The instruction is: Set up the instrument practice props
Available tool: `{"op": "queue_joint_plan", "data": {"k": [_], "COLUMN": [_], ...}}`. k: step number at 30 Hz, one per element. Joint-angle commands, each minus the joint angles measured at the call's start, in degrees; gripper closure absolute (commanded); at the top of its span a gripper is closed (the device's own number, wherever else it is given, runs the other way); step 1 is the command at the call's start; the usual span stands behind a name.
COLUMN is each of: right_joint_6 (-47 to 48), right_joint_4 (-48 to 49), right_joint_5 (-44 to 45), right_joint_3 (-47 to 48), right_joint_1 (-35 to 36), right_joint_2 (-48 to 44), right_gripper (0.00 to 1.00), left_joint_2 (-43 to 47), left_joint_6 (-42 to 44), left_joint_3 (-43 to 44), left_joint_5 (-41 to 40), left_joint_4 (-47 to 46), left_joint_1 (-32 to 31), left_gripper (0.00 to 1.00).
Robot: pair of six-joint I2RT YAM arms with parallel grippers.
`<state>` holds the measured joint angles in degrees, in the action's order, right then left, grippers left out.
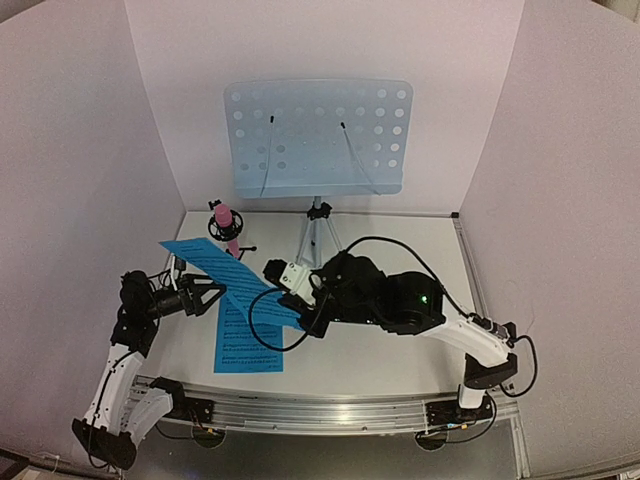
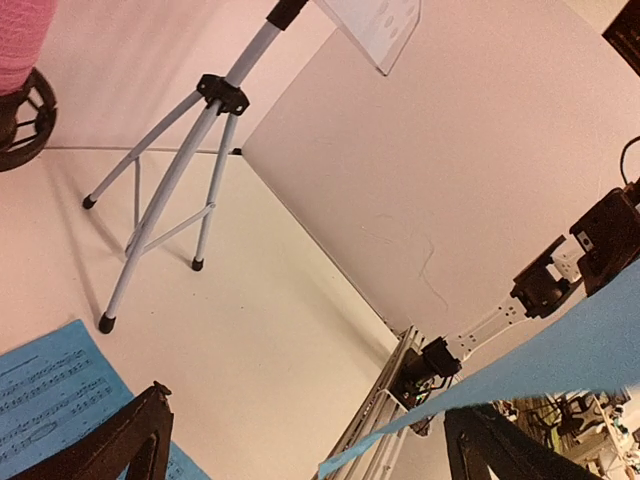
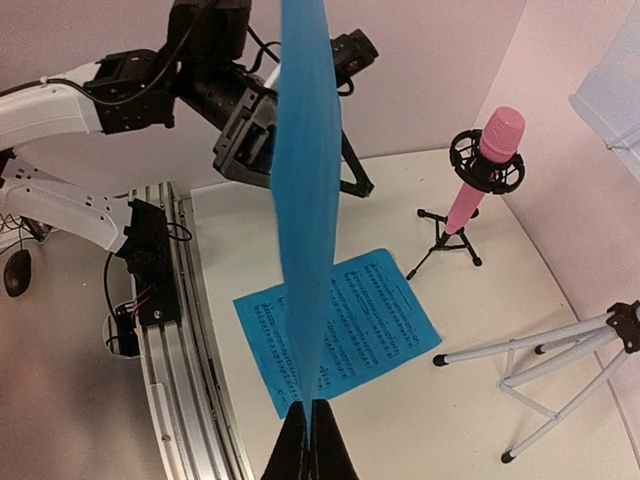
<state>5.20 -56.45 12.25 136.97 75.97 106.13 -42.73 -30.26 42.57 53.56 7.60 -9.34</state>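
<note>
The right gripper (image 1: 303, 318) is clamping one end of the raised blue sheet (image 1: 222, 270), which is stretching leftward in front of the music stand desk (image 1: 318, 135), while the left gripper (image 1: 207, 297) is gaping wide beside its middle.

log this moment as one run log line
right claw: shut on raised bright blue music sheet | left claw: open beside it | second blue sheet: flat on table | pale blue perforated stand desk: no sheet

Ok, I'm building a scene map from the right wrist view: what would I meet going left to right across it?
The aluminium rail → lifted blue sheet → pink microphone → music stand desk. The flat sheet and tripod overlap others, so omitted.
</note>
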Motion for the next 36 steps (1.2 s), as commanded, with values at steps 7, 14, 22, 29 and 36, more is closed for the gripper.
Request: {"op": "queue_joint_plan", "data": {"k": [7,14,22,29,36], "right_joint_6": [-3.49,-8.15,-12.52,-14.65,-15.66], "right_joint_4": [7.36,9.88,11.21,12.06,12.42], "right_joint_5": [-12.71,-19.25,-21.46,-22.35,-20.83], "right_joint_3": [-0.68,-3.03,-7.80,-11.43,-10.48], "right_joint_1": [-8.74,-13.39,-16.05,-17.12,-17.10], "right_joint_2": [-2.39,-2.95,-4.43,-5.77,-5.27], "right_gripper": [1.00,1.00,1.00,1.00,0.46], "left_joint_2": [-7.85,-7.94,-7.76,-10.56,-15.58], "left_joint_6": [-10.07,-12.54,-14.61,-6.43,13.43], "left_joint_3": [9.97,11.69,14.74,23.18,36.44], "left_joint_5": [7.59,6.19,6.04,3.32,1.82], "left_joint_4": [-24.17,-26.63,-20.52,-1.13,20.58], "left_joint_1": [-3.13,-4.08,-4.08,-4.09,-4.10], "left_gripper": [0.27,0.76,1.00,1.00,1.00]}}
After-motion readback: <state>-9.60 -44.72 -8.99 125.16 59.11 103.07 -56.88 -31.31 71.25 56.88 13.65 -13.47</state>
